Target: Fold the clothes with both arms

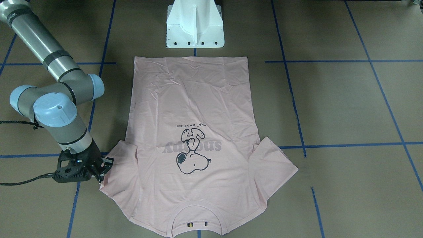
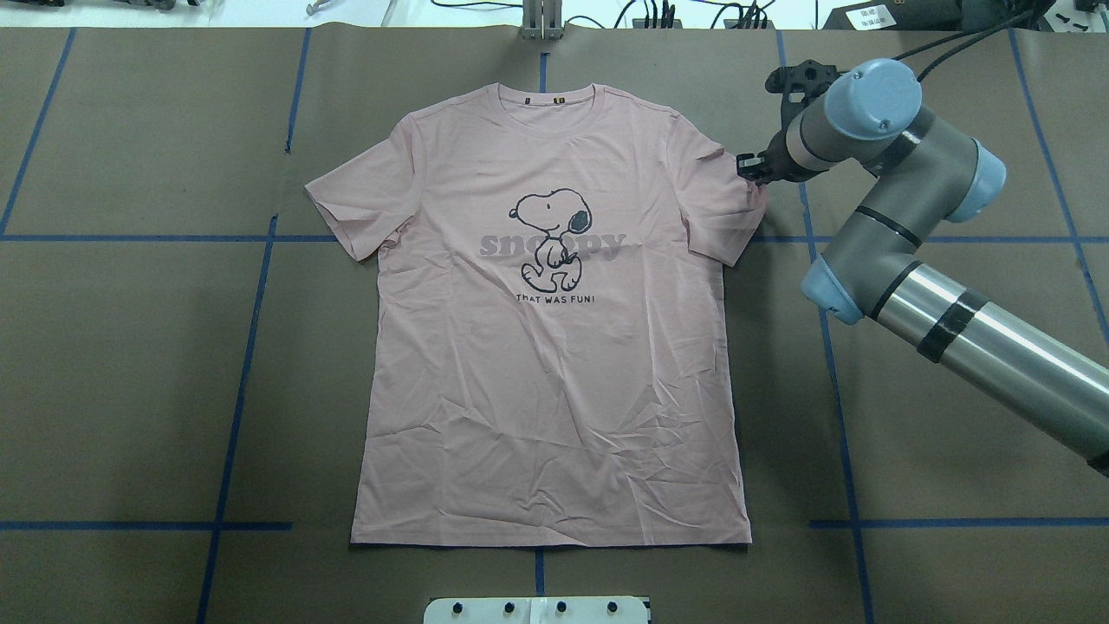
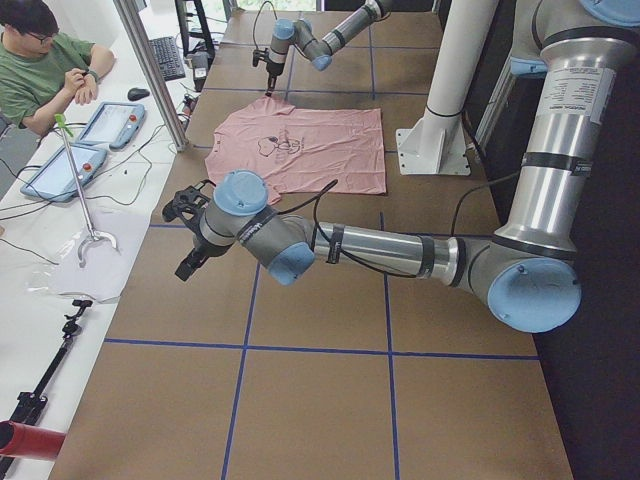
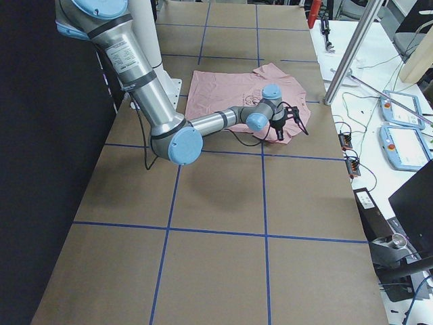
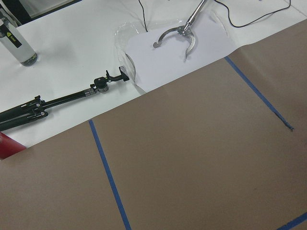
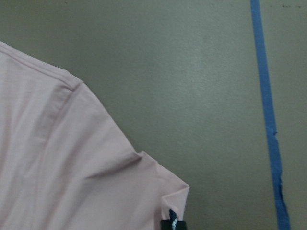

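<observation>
The pink shirt (image 2: 554,347) lies flat on the worktop (image 2: 130,390), collar at 12 o'clock, hem at 6. The right claw (image 2: 752,166) looks pinched shut on its 3 o'clock sleeve tip (image 6: 168,191). The left claw (image 3: 188,266) is far past 9 o'clock, wide open.

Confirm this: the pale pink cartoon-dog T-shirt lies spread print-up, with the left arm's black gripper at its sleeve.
Wrong arm: the overhead view shows the right arm's black gripper at the sleeve of the pale pink T-shirt, which does lie spread print-up.
</observation>
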